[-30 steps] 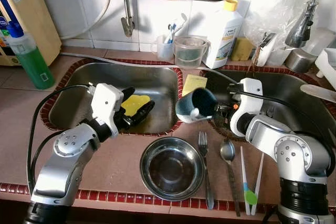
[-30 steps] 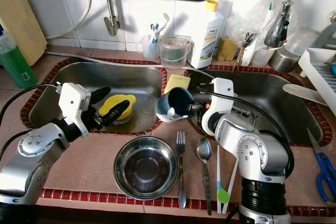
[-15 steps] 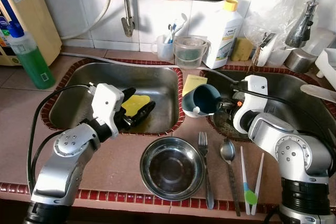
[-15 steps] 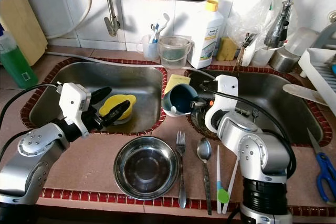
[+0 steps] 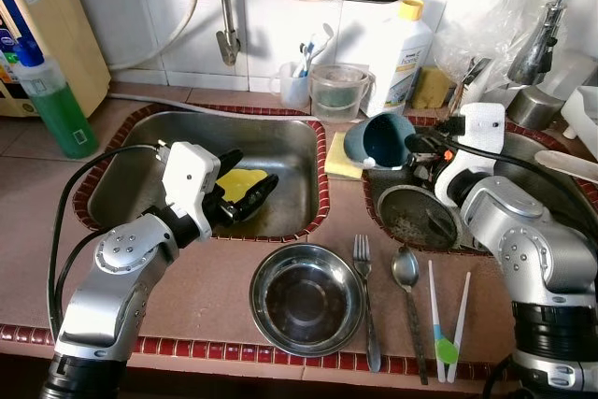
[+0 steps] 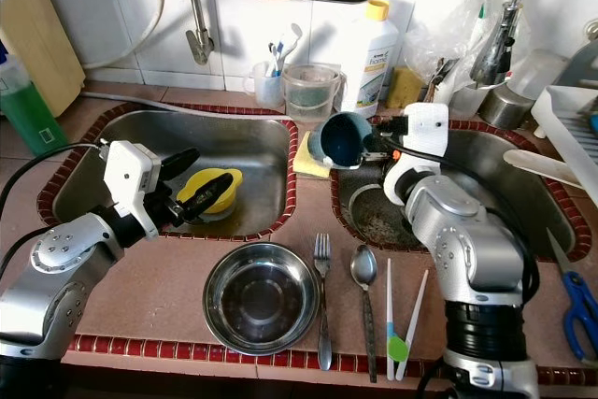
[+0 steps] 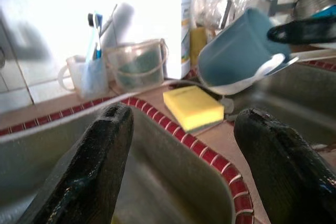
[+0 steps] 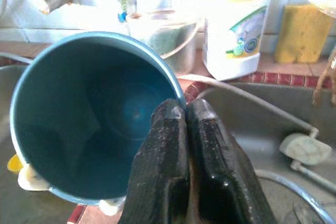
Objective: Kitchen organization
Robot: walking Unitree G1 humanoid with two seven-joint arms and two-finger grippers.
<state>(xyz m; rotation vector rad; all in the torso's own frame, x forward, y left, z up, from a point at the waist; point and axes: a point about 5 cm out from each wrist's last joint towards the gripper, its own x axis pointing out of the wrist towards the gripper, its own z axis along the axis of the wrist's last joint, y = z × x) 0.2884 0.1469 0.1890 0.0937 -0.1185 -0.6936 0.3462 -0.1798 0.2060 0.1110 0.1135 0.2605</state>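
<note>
Cup: blue cup [image 5: 377, 136], pinched by right gripper [image 5: 414, 144], has risen farther right, above the sink divider.
Left gripper [image 5: 245, 195]: spread wide, idle over the left basin [image 5: 140, 175].
Meaning: cup likely heading to rack.

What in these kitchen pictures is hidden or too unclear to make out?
- Yellow object in the left sink: left gripper covers part, head views.
- Blue mug wall in the right gripper: fingers hide it, right wrist view.
- White bottle label: too small, head views.

The right gripper [image 8: 186, 145] pinches the rim of a blue cup [image 8: 89, 119] — smooth, softly glossy inside. Below it lies a grimy, dull metal plate [image 5: 416, 217]. Before the left gripper [image 5: 245, 195], the brushed steel sink [image 5: 280, 151] gleams — near a matt, porous yellow sponge [image 7: 193, 107].
</note>
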